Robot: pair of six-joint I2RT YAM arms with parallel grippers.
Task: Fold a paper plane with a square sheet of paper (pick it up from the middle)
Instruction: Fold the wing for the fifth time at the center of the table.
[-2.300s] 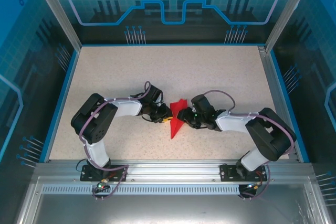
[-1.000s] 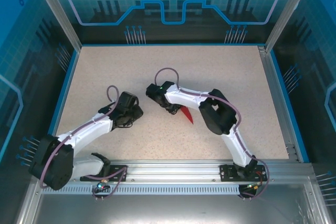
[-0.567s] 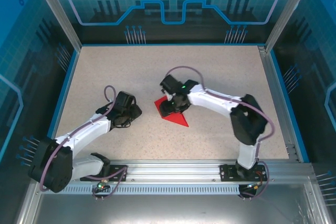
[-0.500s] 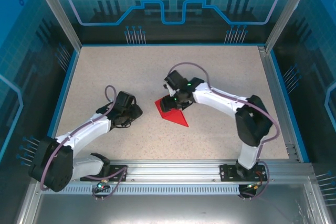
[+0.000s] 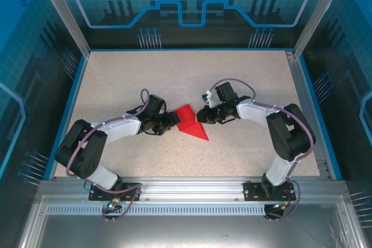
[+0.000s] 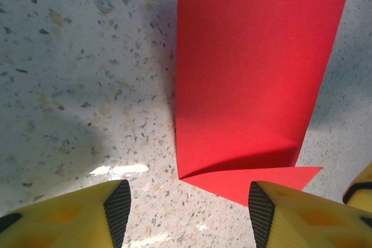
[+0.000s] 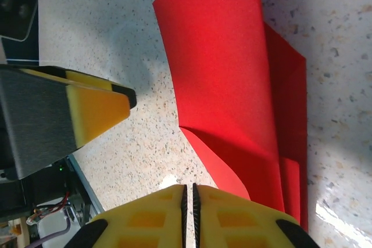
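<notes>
After swinging back in, set left tool (image 6: 189,207) at the left edge of the square sheet of paper (image 5: 190,123), released and astride that edge. Pulled right tool (image 7: 187,189) back to its right edge, clenched, nothing visibly pinched. Kept sheet lying part-folded on bench (image 5: 232,79), plane unfinished.

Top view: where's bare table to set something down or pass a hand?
Crowded: mid-table, where the left pincer and right pincer flank the red paper. Free: the far half of the table beyond them, and the near strip between the paper and the front rail.
</notes>
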